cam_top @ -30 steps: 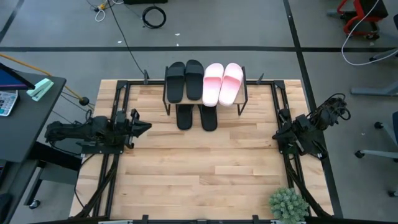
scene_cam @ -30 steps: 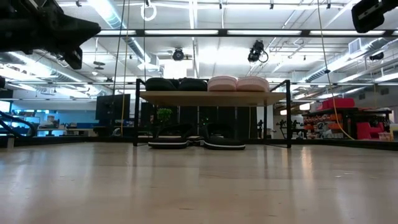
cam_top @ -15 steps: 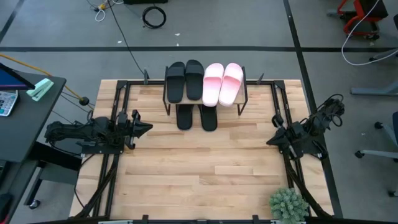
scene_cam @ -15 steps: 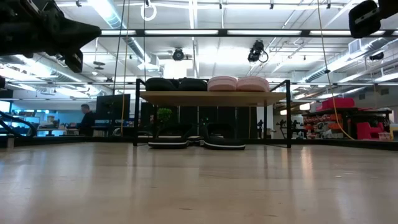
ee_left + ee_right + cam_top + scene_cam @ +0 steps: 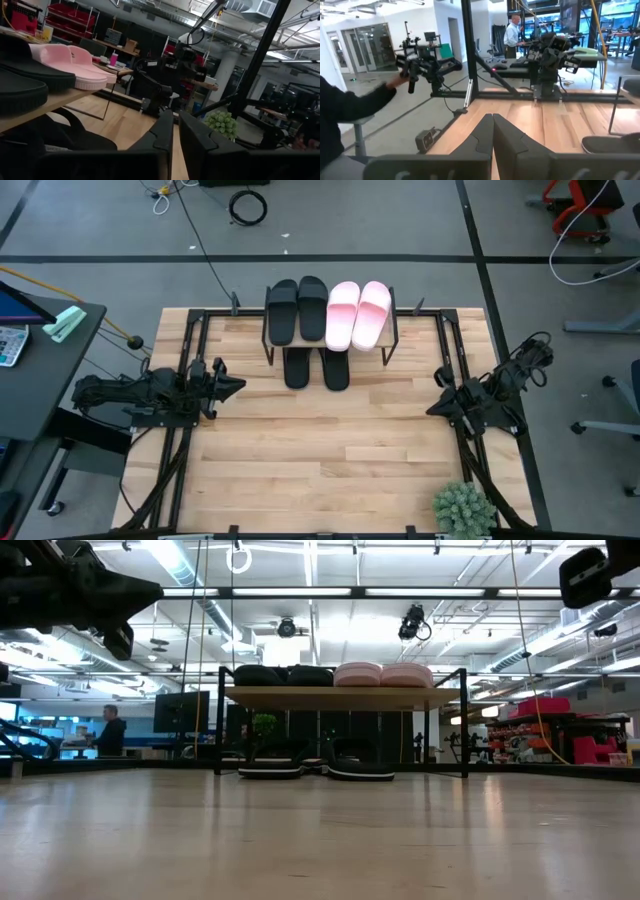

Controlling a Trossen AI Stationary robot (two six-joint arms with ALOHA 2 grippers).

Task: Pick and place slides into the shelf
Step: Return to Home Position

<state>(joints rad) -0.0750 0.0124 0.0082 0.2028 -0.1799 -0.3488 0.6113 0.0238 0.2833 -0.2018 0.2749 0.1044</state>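
The shelf (image 5: 340, 696) stands at the table's far edge. On its wooden top board lie two black slides (image 5: 296, 309) and two pink slides (image 5: 358, 313), side by side. Two more black slides (image 5: 316, 368) rest soles down on the table under the shelf, their near ends sticking out. My left gripper (image 5: 238, 386) hovers shut at the table's left edge, pointing right toward the shelf; its wrist view shows its own gripper (image 5: 175, 131) and the slides (image 5: 75, 67) close by. My right gripper (image 5: 431, 409) hovers shut at the right edge, pointing left, also seen as gripper (image 5: 492, 122).
A potted plant (image 5: 463, 507) stands at the near right corner. Black frame rails (image 5: 190, 360) run along the table's left and right sides. Bare wood (image 5: 320, 450) spreads across the middle and near part. A dark sleeve (image 5: 350, 112) and a standing person (image 5: 511, 35) show beyond the table.
My right arm has shifted a little toward the near edge and swung its gripper inward toward the table's middle. The slides and shelf have stayed where they were.
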